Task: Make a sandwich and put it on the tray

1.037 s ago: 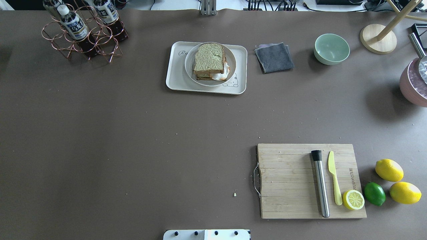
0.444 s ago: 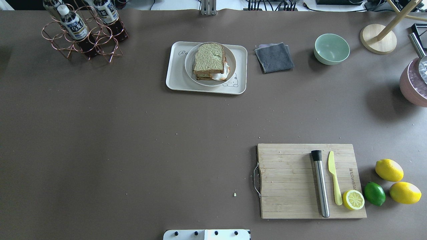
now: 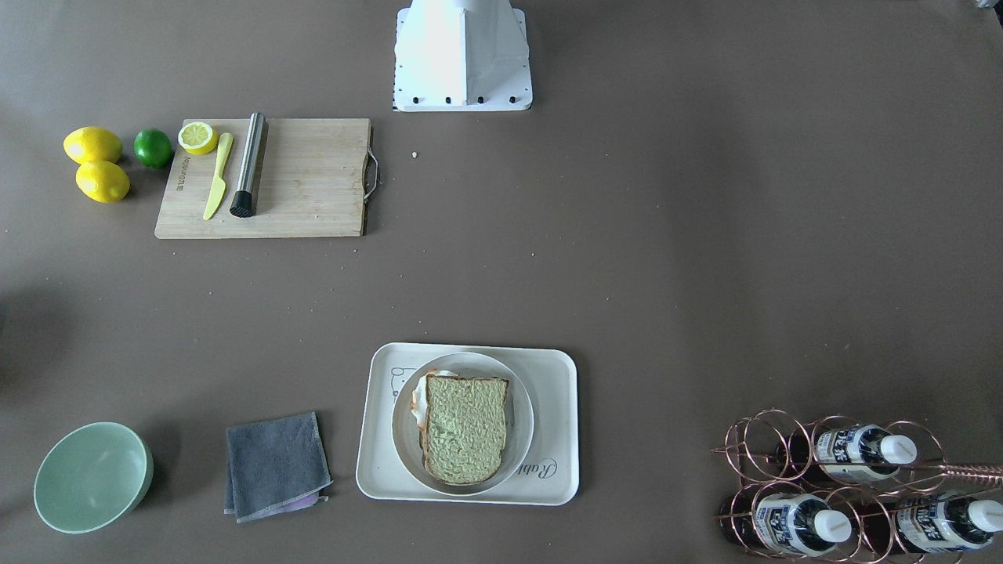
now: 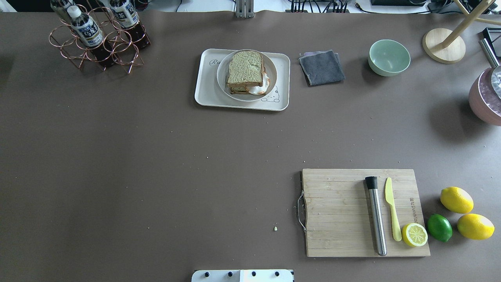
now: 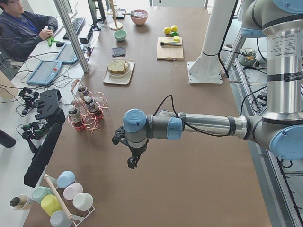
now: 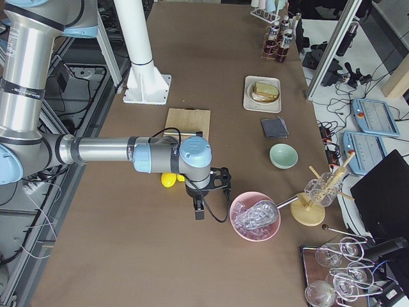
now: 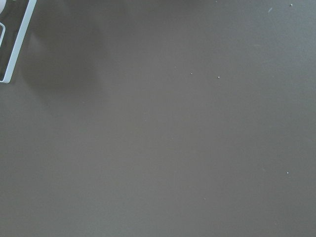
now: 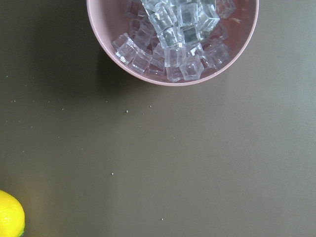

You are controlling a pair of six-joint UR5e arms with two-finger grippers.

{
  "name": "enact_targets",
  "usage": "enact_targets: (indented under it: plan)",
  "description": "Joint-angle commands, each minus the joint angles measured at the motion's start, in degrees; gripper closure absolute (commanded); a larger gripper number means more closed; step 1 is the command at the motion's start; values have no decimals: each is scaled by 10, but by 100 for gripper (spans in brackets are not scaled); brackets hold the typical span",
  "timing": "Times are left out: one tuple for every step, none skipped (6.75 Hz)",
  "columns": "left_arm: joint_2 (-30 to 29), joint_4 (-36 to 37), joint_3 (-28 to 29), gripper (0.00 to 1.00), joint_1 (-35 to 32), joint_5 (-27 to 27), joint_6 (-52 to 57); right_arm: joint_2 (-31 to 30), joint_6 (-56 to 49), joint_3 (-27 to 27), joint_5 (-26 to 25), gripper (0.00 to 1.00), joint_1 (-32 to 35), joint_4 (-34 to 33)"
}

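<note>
The sandwich (image 4: 245,69), two toast slices with a fried egg between them, lies on a round white plate (image 4: 221,74). The plate stands on the cream tray (image 4: 205,91) at the table's far middle. The sandwich also shows in the front view (image 3: 464,427) on the tray (image 3: 558,439). My left gripper (image 5: 133,163) shows only in the left side view, hanging over bare table far from the tray; I cannot tell if it is open. My right gripper (image 6: 199,211) shows only in the right side view, next to the pink ice bowl; I cannot tell its state.
A wooden cutting board (image 4: 336,211) holds a steel muddler (image 4: 376,217), a yellow knife (image 4: 391,207) and a lemon half (image 4: 415,234). Lemons and a lime (image 4: 439,227) lie beside it. A grey cloth (image 4: 321,67), green bowl (image 4: 388,57), pink ice bowl (image 8: 173,39) and bottle rack (image 4: 98,35) stand around.
</note>
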Motion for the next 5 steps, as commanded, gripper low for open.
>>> enact_targets:
  plan:
    - [1,0,0,3,0,0,1,3,0,3,0,0,1,0]
    - [1,0,-1,3,-1,-1,1,4,1,1,0,0,1,0]
    - [1,0,-1,3,-1,-1,1,4,0,1,0,0,1,0]
    - [1,0,-1,3,-1,0,1,4,0,1,1,0,1,0]
    - [0,0,-1,3,0,0,1,4,0,-1,0,0,1,0]
